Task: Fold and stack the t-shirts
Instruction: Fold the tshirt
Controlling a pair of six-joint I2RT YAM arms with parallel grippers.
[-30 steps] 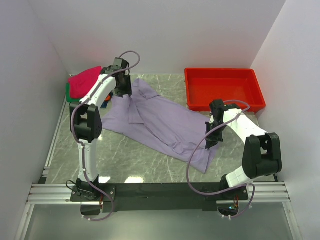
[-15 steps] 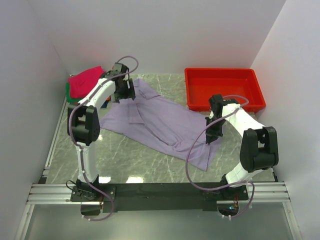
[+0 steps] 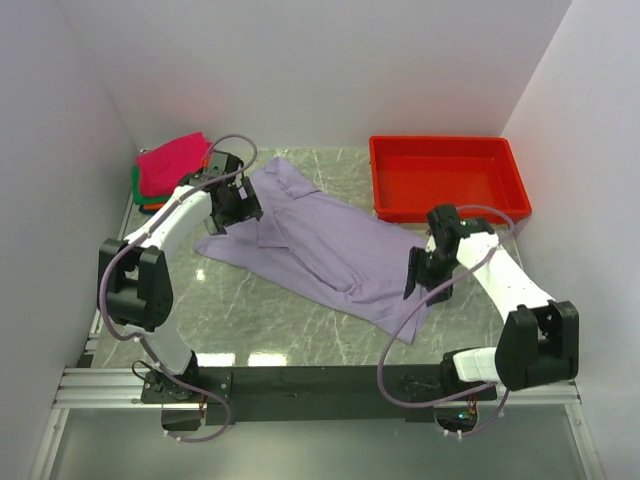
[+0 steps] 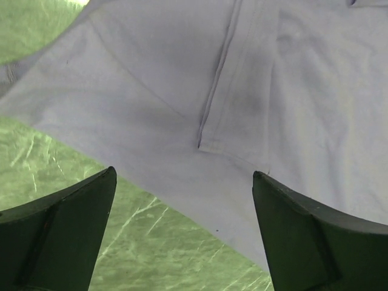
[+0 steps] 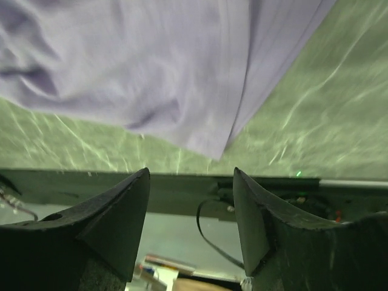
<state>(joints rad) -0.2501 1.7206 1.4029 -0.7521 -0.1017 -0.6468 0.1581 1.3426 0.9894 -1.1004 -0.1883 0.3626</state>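
Observation:
The pale lavender t-shirt (image 3: 330, 245) lies spread out diagonally across the marble table, slightly wrinkled. My left gripper (image 3: 228, 205) hovers over its far left sleeve with jaws wide open and nothing between them; in the left wrist view (image 4: 183, 173) the cloth (image 4: 242, 91) and a seam lie just below. My right gripper (image 3: 415, 275) is open above the shirt's near right edge, and the right wrist view (image 5: 190, 171) shows the hem (image 5: 151, 60) lying free. Folded t-shirts are stacked at the back left, magenta-pink (image 3: 170, 163) on top, green (image 3: 138, 188) beneath.
A red plastic tray (image 3: 390, 205) stands at the back right, close to my right arm. White walls close in the table on three sides. The black rail with the arm bases (image 3: 320, 385) runs along the near edge.
Both grippers have opened and let go of the lavender shirt, which now lies flat. My left gripper has drawn back toward the near left; the right arm's elbow has swung outward.

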